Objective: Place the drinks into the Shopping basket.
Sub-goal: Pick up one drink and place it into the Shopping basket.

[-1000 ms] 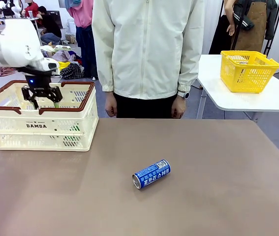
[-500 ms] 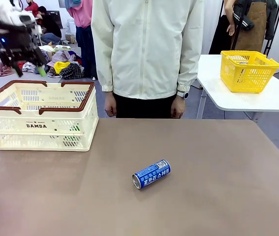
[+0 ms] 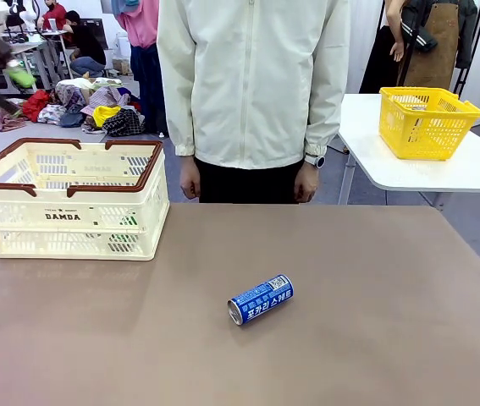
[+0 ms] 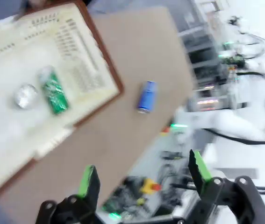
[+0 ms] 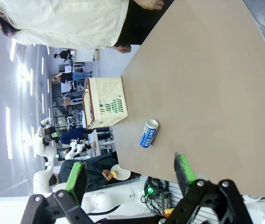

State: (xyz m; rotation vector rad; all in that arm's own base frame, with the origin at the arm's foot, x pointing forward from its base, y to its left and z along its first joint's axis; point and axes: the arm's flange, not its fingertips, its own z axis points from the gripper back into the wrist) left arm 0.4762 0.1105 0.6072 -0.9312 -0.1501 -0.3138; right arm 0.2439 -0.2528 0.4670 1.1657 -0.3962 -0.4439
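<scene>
Left wrist view: green can (image 4: pixel 53 92) inside basket (image 4: pixel 105 71); blue can (image 4: pixel 146 96) on table (image 4: pixel 137 42), toward near edge, not yet placed. Left gripper (image 4: pixel 142 171) fingers apart, empty.

Blue can (image 5: pixel 148 133) lies near the basket (image 5: pixel 105 102) (jaws apart).

Table layout seen from the two grippers

Below and ahead of the left gripper (image 4: pixel 141 175), the Shopping basket (image 4: pixel 99 79) stands on the table (image 3: pixel 375 279), with two cans (image 4: pixel 53 93) just beside each other inside it. A third can (image 3: pixel 261 299) lies on its side on the table, well apart from the basket, ahead of the right gripper (image 5: pixel 130 175) and between it and the basket. A person (image 3: pixel 252 85) stands behind the table's far edge. Out past the right gripper's side, a smaller basket (image 3: pixel 426 123) sits on a side table (image 3: pixel 477 169).
</scene>
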